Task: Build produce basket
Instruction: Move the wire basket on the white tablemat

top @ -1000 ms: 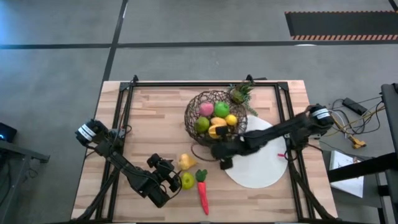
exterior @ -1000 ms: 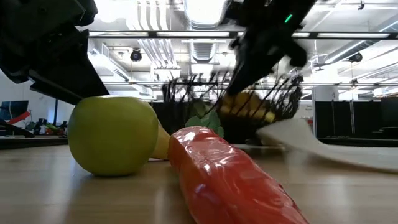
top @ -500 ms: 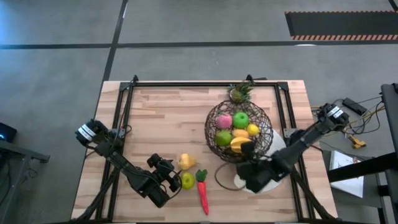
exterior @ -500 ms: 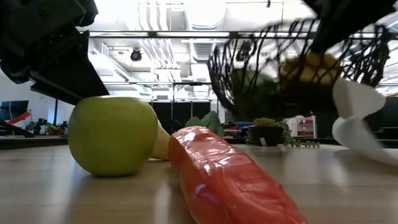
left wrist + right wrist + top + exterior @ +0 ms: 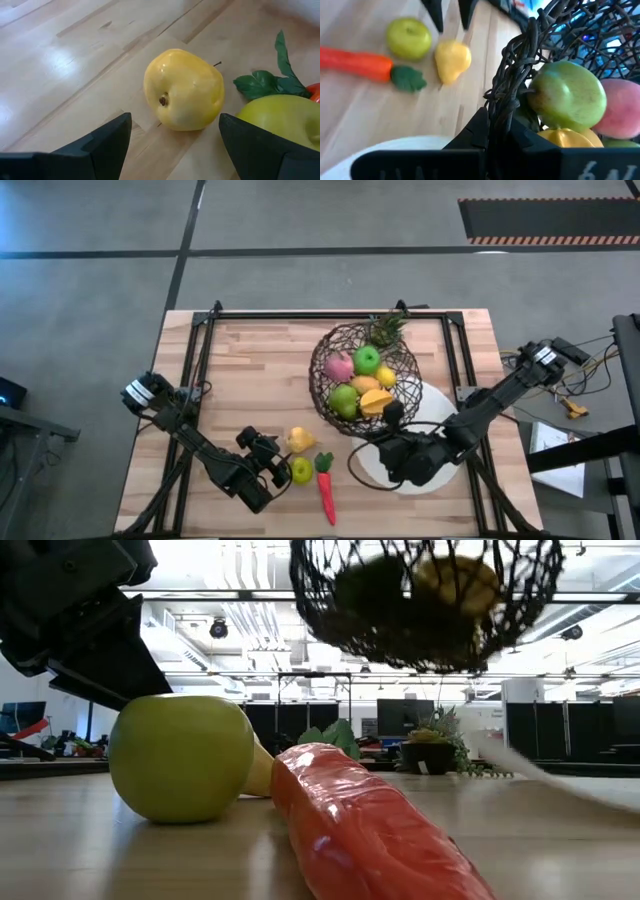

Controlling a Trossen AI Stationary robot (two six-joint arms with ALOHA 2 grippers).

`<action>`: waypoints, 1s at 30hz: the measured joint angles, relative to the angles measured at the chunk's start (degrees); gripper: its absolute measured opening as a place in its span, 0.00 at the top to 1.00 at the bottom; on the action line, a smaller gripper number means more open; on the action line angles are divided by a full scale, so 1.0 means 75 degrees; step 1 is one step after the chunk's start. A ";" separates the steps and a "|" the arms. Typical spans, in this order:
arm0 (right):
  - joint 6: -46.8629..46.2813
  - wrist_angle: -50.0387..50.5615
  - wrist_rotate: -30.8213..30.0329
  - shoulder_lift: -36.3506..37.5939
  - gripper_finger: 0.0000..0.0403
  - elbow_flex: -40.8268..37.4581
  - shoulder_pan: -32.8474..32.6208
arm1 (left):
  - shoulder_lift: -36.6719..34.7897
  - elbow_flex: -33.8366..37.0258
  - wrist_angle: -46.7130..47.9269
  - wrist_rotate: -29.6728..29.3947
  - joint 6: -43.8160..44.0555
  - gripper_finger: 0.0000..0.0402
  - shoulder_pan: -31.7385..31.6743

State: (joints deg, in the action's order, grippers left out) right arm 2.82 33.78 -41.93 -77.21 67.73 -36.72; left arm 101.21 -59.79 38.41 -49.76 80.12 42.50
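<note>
Wooden planks form the surface (image 5: 250,370) on which a yellow pear (image 5: 183,90), a green apple (image 5: 282,125) and a red carrot (image 5: 327,495) are left just ahead of the left gripper (image 5: 277,467), whose jaws are held open. Lifted clear of it, the basket (image 5: 362,370), filled with produce (image 5: 356,383), is clamped by its rim in the right gripper (image 5: 496,127), above a white plate (image 5: 440,405).

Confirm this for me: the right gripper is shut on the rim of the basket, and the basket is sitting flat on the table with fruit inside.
One thing is wrong: the basket is not on the table. The low view shows it lifted clear, hanging in the air with open space beneath. The rest stands: the right gripper is shut on its rim, and fruit is inside, including a green apple.
</note>
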 joint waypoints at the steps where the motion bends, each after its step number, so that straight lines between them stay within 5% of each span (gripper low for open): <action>1: 0.0024 0.0024 0.0002 0.0030 0.97 0.0121 -0.0004 | 0.0000 0.0000 -0.0012 -0.0001 0.0000 0.29 0.0000; 6: -0.0556 0.0927 0.0152 0.0123 0.97 0.0701 -0.0375 | 0.0000 0.0006 -0.0117 0.0001 0.0017 0.29 0.0000; 15: -0.4287 0.3391 0.0634 0.0050 0.97 0.0367 -0.1482 | 0.0000 0.0026 -0.0277 0.0001 0.0012 0.29 0.0006; 21: -0.5781 0.3116 0.0682 0.0042 0.97 -0.0711 -0.1973 | 0.0000 0.0026 -0.0277 0.0001 -0.0122 0.29 0.0006; 30: -0.5948 0.2021 0.1323 0.0029 0.97 -0.1904 -0.1955 | 0.0000 0.0026 -0.0274 0.0001 -0.0198 0.29 -0.0003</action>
State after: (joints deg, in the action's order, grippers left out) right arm -41.79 48.94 -32.01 -76.99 53.45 -51.38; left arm 101.21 -59.59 36.36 -49.76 78.63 42.48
